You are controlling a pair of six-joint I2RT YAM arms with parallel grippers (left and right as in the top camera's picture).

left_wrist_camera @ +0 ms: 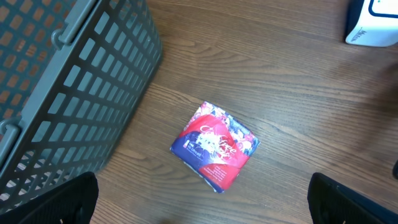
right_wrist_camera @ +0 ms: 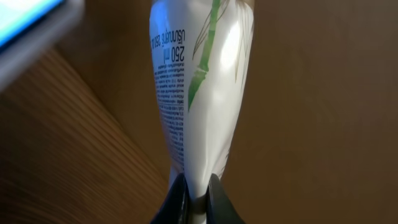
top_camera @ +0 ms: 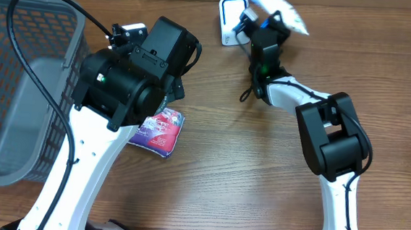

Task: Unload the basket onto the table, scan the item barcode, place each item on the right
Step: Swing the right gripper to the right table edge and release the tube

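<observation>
The white squeeze tube with a green bamboo print (right_wrist_camera: 199,93) hangs just beside the white-and-blue box-shaped scanner (top_camera: 230,21), on its right side and lifted off the brown wooden surface (top_camera: 245,168). The right jaws are pressed together on the tube's flat crimped end, so the body sticks out beyond them.

To do the scan well, the tube probably needs rolling about its long axis until the barcode faces the scanner's front, then holding steady. The pinch is on the thin end only, so a slow turn seems wise, or the long body may swing or slip.

The right wrist view gives the tube's small print and a "250 ml" mark, but no barcode on the face it sees. The code may lie on a side turned away. In the overhead view the tube is only a pale smear, yet that view too places it against the scanner.

The left wrist view shows a flat red, white and blue printed packet (left_wrist_camera: 216,146) lying on the surface well apart from the scanner, on its left. The left jaws hang above it, spread wide and holding nothing. A grey plastic lattice basket (top_camera: 19,80) stands farther from the scanner than the packet.
</observation>
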